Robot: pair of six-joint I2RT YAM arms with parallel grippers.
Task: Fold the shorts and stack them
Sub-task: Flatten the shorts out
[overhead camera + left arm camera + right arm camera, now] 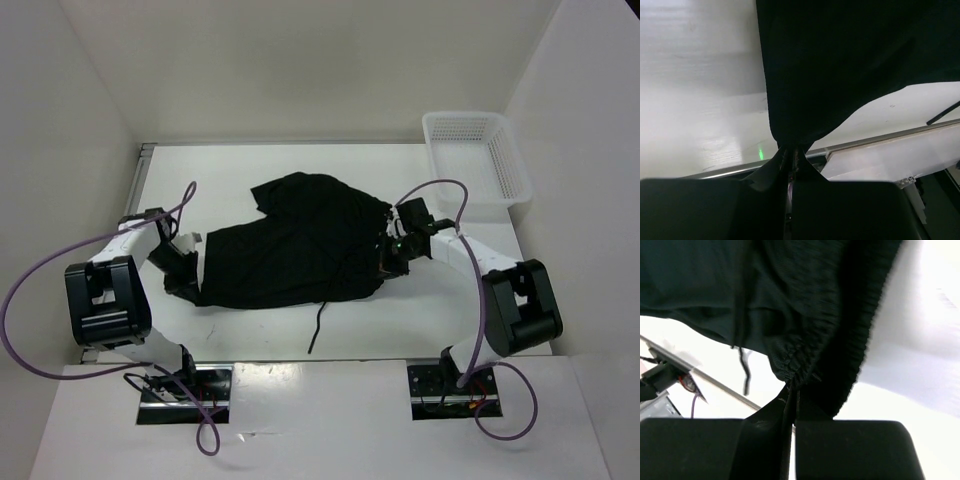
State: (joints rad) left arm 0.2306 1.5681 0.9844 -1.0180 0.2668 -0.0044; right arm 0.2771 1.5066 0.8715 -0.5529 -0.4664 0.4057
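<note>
Shorts (290, 245) mid-frame on your table (400, 310), left fingers (771, 167) pinching their left edge, right fingers (772, 412) pinching the gathered waistband.

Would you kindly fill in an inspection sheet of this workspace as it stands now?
Surface: white table, no spills seen.
Job's things: black soft fabric shorts lie rumpled at the centre, not yet folded; thin black drawstring cord trails toward the near edge.
Clutter: white plastic mesh basket at the far right corner, apparently empty.
Grippers: left pincer shut on the shorts' left edge; right pincer shut on the gathered waistband.
Cables: purple cables loop from both arms.
Surroundings: white walls on three sides.
</note>
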